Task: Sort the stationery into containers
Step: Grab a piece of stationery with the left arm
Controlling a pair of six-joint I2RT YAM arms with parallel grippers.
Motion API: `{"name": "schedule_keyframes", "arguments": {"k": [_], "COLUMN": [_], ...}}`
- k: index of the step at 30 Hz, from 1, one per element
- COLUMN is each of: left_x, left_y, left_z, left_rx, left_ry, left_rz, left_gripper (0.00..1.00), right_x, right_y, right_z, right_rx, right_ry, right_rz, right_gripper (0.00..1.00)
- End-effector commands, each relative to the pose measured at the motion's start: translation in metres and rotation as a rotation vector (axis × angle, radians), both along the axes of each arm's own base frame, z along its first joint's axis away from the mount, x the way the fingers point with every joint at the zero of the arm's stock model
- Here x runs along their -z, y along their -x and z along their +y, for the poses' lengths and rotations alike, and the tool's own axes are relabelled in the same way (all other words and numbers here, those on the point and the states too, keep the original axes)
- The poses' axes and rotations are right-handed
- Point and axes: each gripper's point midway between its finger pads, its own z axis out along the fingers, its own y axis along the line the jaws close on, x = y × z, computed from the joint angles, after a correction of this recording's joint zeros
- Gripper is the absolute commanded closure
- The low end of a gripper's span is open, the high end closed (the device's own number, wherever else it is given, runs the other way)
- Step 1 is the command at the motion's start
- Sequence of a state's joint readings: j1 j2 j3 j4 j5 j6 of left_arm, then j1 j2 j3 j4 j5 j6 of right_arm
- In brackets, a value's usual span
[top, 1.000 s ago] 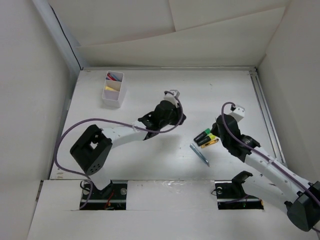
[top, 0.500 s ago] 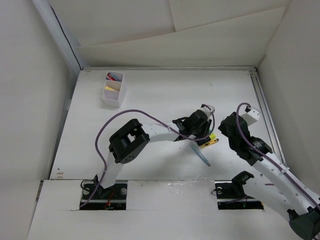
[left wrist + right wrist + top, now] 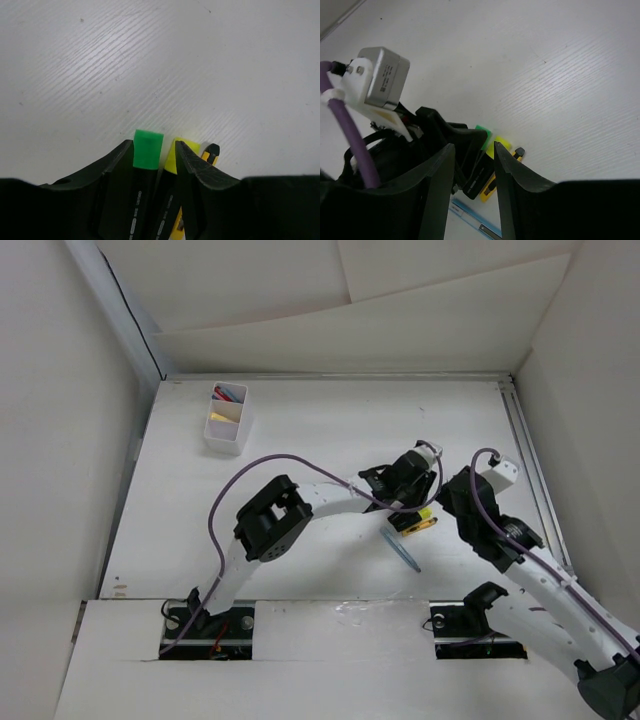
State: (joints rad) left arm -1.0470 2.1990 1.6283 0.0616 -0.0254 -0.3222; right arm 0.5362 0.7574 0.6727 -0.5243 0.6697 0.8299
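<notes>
While left claw (image 3: pixel 154 144) is hanging released astride the green-capped marker (image 3: pixel 147 150) | marker is lying on desk (image 3: pixel 300 440), long axis pointing 12-to-6 between the fingers | right claw (image 3: pixel 473 146) is hanging released, empty, at 3 o'clock | box (image 3: pixel 224 446) is sitting well apart at 10 o'clock

A robotics lab test cell: a plain white table (image 3: pixel 300 440) is boxed in by bare white panels (image 3: pixel 60 460) on its left, far and right sides, with a metal rail (image 3: pixel 529 470) running along the right edge. A left arm (image 3: pixel 320 502) and a right arm (image 3: pixel 525 575) are bolted at dark mounts (image 3: pixel 205 625) on the near edge, trailing purple cables (image 3: pixel 262 462), and a small camera module (image 3: pixel 379 75) sits on each wrist
</notes>
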Motion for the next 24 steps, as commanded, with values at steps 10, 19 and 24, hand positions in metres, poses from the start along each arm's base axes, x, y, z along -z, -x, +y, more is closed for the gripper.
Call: {"name": "schedule_keyframes", "arguments": {"k": [10,19,24], "left_x": [0.011,0.033,0.042], "left_y": [-0.025,-0.025,-0.028], "left_z": [-0.015,-0.003,0.014], "left_rx": [0.001,0.010,-0.025], "left_ry": [-0.112,-0.216,-0.276], "left_rz": [-0.060,-0.054,-0.073], "left_gripper": [0.61,0.63,0.67], "right_x": [-0.059,-0.096,-0.105], "right_y": [0.010,0.030,0.036], "right_z": [-0.012,-0.011,-0.013], "right_rx": [-0.005,-0.077,-0.086], "right_ry": [-0.062,-0.131,-0.145], "right_rz": [-0.170,-0.267,-0.287], "right_gripper": [0.44,0.40,0.37]}}
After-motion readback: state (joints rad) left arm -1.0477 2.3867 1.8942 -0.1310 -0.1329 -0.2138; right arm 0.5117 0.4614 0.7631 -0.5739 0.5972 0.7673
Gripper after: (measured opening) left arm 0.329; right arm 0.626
